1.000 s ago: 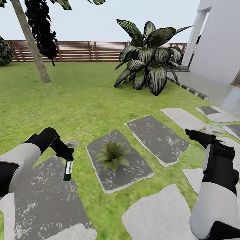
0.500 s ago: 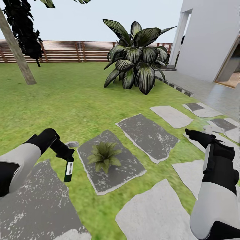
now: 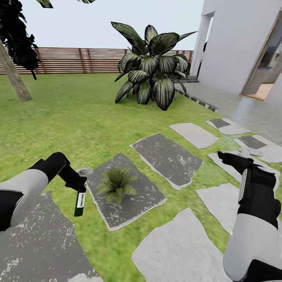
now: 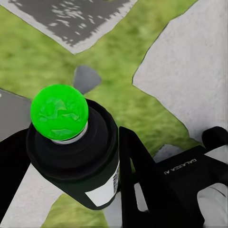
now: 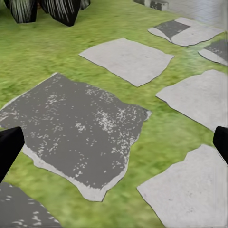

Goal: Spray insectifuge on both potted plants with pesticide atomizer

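Atomizer (image 3: 80,201) clamped in left gripper (image 3: 79,184), long axis near vertical, hanging over the grass strip. Plant (image 3: 116,182) just beside, toward the right, mid-slab (image 3: 137,203). Left arm far nearer. Right gripper (image 3: 226,157) spread wide, holding nothing.

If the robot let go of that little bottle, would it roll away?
Probably, a bit. The pesticide atomizer looks round and smooth, so it could roll on the flat stepping stone, though grass would likely stop it. It seems stiff and light: the left gripper holds it dangling easily.
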Tool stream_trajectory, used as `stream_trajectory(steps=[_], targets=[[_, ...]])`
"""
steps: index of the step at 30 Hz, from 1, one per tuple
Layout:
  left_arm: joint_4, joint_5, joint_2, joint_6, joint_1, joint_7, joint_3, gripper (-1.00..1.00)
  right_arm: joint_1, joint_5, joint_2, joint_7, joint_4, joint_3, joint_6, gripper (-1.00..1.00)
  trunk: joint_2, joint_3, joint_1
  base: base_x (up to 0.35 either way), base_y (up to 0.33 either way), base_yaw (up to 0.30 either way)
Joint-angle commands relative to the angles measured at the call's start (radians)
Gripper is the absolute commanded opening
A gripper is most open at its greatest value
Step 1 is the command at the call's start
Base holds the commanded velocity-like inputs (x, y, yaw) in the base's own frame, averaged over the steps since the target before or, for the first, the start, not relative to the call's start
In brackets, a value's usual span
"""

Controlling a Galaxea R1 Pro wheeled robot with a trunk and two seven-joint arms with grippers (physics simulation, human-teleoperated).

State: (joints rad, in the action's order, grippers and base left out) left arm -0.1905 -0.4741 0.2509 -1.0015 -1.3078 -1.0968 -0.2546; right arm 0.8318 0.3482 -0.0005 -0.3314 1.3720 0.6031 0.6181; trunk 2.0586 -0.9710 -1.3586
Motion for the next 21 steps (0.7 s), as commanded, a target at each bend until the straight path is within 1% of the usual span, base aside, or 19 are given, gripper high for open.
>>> stream_trajectory(steps=[1,10,13,16,21], targets=[[0.002,-0.006,0.001,-0.006,0.000,-0.009,0.000,-1.00,0.001,0.011,0.000,-0.009,0.001,0.001,0.003,1.00,0.000,-0.001,0.000,0.000,0.000,-0.285],[0.008,-0.006,0.002,-0.006,0.000,-0.009,0.000,-1.00,0.001,0.010,0.000,-0.009,0.001,0.001,0.003,1.00,0.000,-0.001,0.000,0.002,0.000,-0.297],[0.008,-0.006,0.002,-0.006,0.000,-0.009,0.000,-1.00,0.001,0.010,0.000,-0.009,0.001,0.001,0.003,1.00,0.000,-0.001,0.000,0.118,0.002,-0.282],[0.008,-0.006,0.002,-0.006,0.000,-0.009,-0.001,-1.00,0.001,0.011,0.000,-0.009,0.001,0.001,0.003,1.00,0.000,-0.001,0.000,0.241,0.085,-0.120],[0.008,-0.006,0.001,-0.006,0.000,-0.009,0.000,-1.00,0.001,0.010,0.000,-0.009,0.001,0.001,0.003,1.00,0.000,-0.001,0.000,0.287,0.143,-0.020]])
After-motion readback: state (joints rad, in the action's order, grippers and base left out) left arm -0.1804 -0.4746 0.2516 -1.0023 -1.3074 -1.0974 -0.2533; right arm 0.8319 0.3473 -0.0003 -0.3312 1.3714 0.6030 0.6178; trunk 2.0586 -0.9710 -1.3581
